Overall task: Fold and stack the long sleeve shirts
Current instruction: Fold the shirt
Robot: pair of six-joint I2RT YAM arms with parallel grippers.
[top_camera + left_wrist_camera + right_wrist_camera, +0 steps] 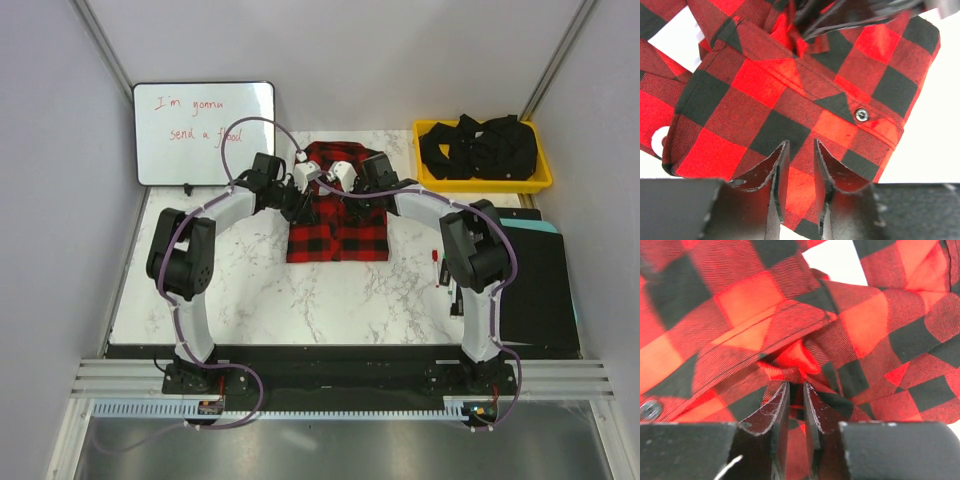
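A red-and-black buffalo-check flannel shirt (338, 235) lies partly folded at the back middle of the marble table, its collar end bunched under both grippers. My left gripper (303, 203) is at the shirt's upper left. In the left wrist view its jaws (801, 150) stand narrowly apart with a flat layer of cloth (765, 85) below them, beside a placket with a snap button (862, 115). My right gripper (352, 196) is at the upper right. In the right wrist view it (796, 387) is pinched on a gathered fold of the shirt (790, 355).
A whiteboard (203, 132) with red writing leans at the back left. A yellow bin (484, 183) holding black garments (480, 145) stands at the back right. A dark mat (535, 285) lies along the right edge, with a small red-tipped item (437, 257) beside it.
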